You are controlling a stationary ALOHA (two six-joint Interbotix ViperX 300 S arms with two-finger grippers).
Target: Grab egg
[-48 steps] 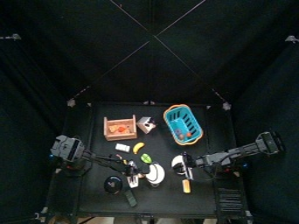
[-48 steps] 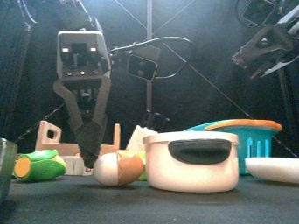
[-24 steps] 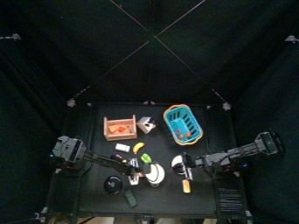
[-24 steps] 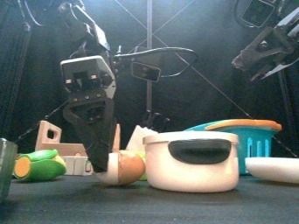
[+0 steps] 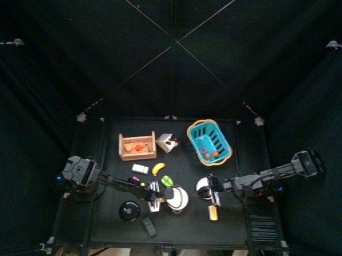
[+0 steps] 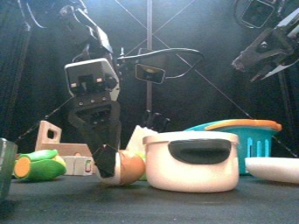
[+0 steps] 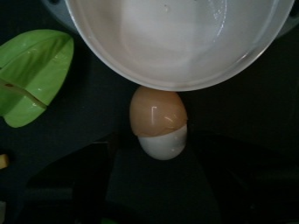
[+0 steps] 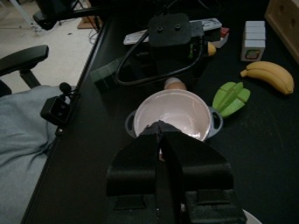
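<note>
The egg (image 6: 131,164), brown above and white below, lies on the black table just left of the white pot (image 6: 193,160). My left gripper (image 6: 114,173) has come down over it. Its jaws are open and stand on either side of the egg, tips near the table. In the left wrist view the egg (image 7: 158,122) sits centred just below the pot's rim (image 7: 176,83). My right gripper (image 8: 162,140) hovers shut on the pot's other side, holding nothing, and looks across at the egg (image 8: 176,85).
A green leafy toy (image 6: 35,164) and a wooden crate (image 6: 52,140) stand to the left. A blue basket (image 6: 239,140) is behind the pot, and a white object (image 6: 274,166) lies at the right. A banana (image 8: 268,74) lies near the green toy. Past the table edge is an office chair (image 8: 24,66).
My left gripper has sunk lower and shifted slightly right, so its open jaws now straddle the egg. The egg and the right arm have not moved.
</note>
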